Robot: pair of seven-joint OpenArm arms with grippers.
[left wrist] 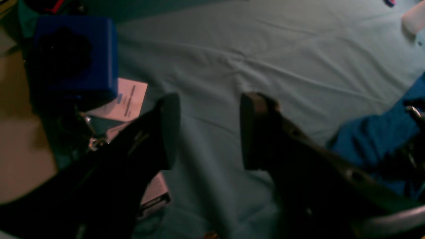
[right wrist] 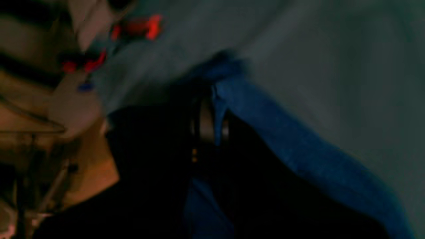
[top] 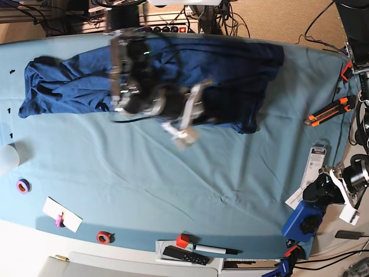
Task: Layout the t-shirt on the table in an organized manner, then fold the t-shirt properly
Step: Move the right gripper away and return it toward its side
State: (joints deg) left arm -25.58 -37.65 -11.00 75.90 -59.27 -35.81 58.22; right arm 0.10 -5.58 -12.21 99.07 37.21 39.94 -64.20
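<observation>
My right gripper (right wrist: 211, 116) pinches the t-shirt (top: 230, 63), seen only by wrist; my left gripper (left wrist: 209, 129) gapes over the table (left wrist: 265, 49).

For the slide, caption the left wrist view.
Left gripper open above the teal table, t-shirt at the right, blue box at the left.
</observation>
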